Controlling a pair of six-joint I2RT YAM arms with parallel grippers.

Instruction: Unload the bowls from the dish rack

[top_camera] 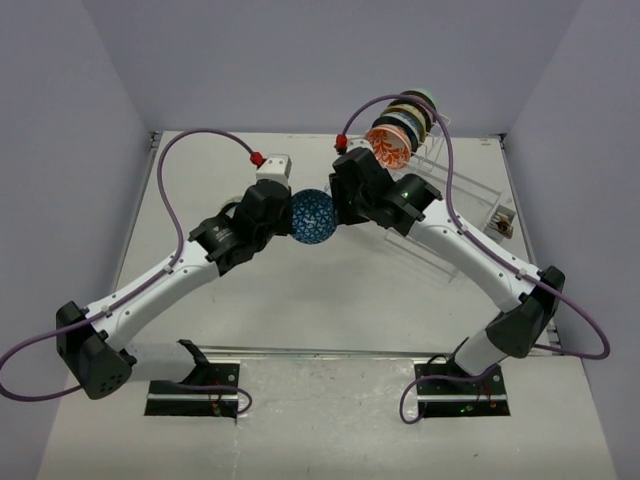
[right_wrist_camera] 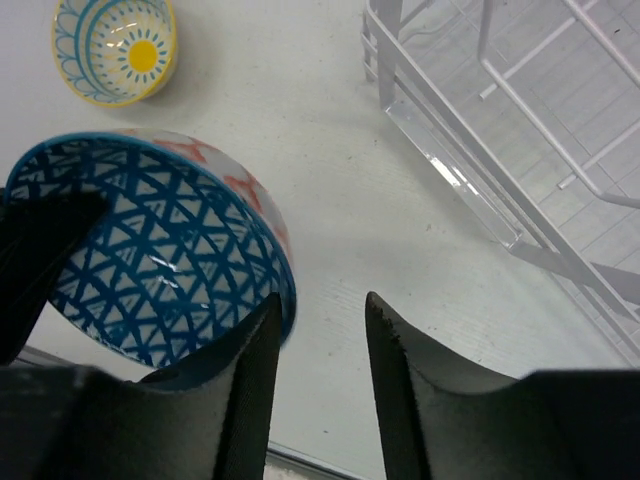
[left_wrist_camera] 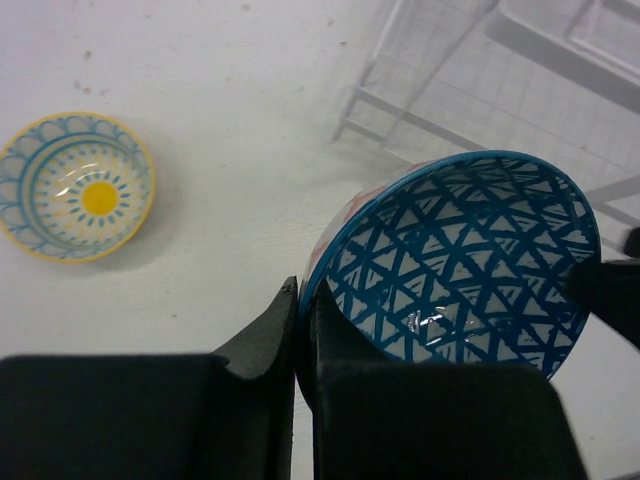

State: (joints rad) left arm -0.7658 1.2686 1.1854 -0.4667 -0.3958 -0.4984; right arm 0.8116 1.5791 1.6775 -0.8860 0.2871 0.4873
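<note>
Over table centre, apparent handover: blue net bowl pinched by rim in left gripper; right gripper partly open, empty, just beside. Next, likely: set down near yellow-centred bowl.

Bright even overhead light, soft shadows, near foreground blurred

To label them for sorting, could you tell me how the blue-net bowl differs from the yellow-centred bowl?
The blue-net bowl is lined with a blue triangle lattice; the yellow-centred bowl has pale blue arcs around a yellow disc. The blue-net bowl has its rim pinched by the left gripper; the yellow-centred bowl sits upright on the table. Both are round.
</note>
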